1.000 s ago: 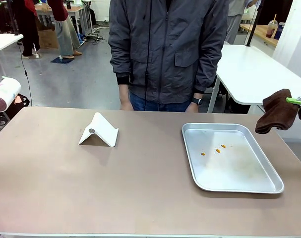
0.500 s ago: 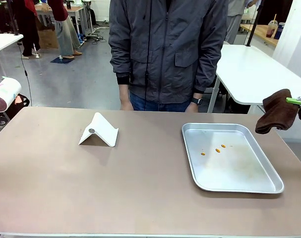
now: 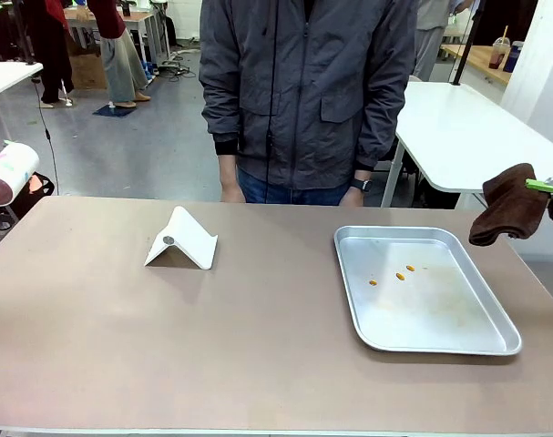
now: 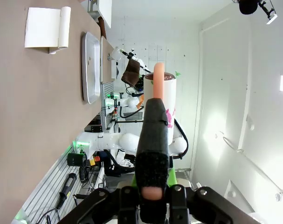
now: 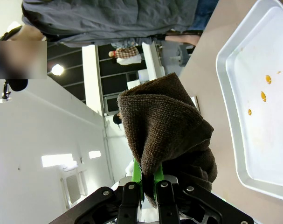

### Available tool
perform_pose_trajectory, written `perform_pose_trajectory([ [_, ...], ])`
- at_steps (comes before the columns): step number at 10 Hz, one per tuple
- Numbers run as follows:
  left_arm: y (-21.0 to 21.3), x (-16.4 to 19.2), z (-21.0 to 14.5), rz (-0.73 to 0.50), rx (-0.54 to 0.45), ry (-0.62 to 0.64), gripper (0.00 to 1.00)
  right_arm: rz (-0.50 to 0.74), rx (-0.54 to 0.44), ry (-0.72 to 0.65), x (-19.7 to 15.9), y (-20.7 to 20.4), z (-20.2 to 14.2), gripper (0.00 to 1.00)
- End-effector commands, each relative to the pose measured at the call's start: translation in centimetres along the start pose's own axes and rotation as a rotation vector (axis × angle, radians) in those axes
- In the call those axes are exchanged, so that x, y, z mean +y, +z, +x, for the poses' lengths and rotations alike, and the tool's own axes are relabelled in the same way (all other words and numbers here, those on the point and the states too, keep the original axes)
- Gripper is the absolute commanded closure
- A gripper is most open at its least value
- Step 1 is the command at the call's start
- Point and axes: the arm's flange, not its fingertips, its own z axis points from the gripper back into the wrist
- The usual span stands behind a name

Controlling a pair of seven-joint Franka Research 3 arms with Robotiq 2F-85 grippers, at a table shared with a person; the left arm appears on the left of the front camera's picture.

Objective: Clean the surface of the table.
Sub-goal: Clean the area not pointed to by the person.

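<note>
Workshop floor and white tables lie behind; a person [image 3: 308, 91] stands at the far edge. Bench [image 3: 258, 346]: broad taupe top, spreading below and inward of both claws, neither touching it. Right claw [image 5: 148, 179]: clenched on a brown cloth [image 3: 508, 205], hanging beyond the bench's side edge, above and outward of the metal tray [image 3: 440, 314] with its orange crumbs [image 3: 400, 275]. Left claw [image 4: 153, 191]: clenched on the black handle [image 4: 153, 140] of a white roller [image 3: 10, 171]. Judged rigid, heavy, smooth and matte, the bench offers no grip. It is best worked by pressing the soft cloth flat, skirting the light white stand [image 3: 180, 241], which would probably slide.
</note>
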Motion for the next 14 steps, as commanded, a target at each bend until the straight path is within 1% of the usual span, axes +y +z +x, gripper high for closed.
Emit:
perform_pose_trajectory([
  [1, 0.2, -0.6, 0.0, -0.011, -0.003, 0.002, 0.78, 0.011, 0.003, 0.000, 0.4, 0.2, 0.0, 1.00],
  [4, 0.2, -0.6, 0.0, -0.011, -0.003, 0.002, 0.78, 0.011, 0.003, 0.000, 0.4, 0.2, 0.0, 1.00],
  [5, 0.2, -0.6, 0.0, -0.011, -0.003, 0.002, 0.78, 0.000, 0.000, 0.000, 0.0, 0.0, 0.0, 0.89],
  [6, 0.2, -0.6, 0.0, -0.011, -0.003, 0.002, 0.78, -0.070, -0.023, 0.033, 0.3, -0.8, 0.0, 0.89],
  [9, 0.2, -0.6, 0.0, -0.011, -0.003, 0.002, 0.78, -0.347, -0.033, 0.135, 0.3, -6.9, 0.9, 0.89],
  [10, 0.2, -0.6, 0.0, -0.011, -0.003, 0.002, 0.78, -0.406, -0.043, 0.168, 0.1, -8.5, 1.1, 0.89],
  [11, 0.2, -0.6, 0.0, -0.011, -0.003, 0.002, 0.78, -0.476, -0.066, 0.198, -0.2, -9.6, 1.3, 0.89],
  [14, 0.2, -0.6, 0.0, -0.011, -0.003, 0.002, 0.78, -0.698, -0.073, 0.303, -1.0, -11.7, 2.3, 0.89],
])
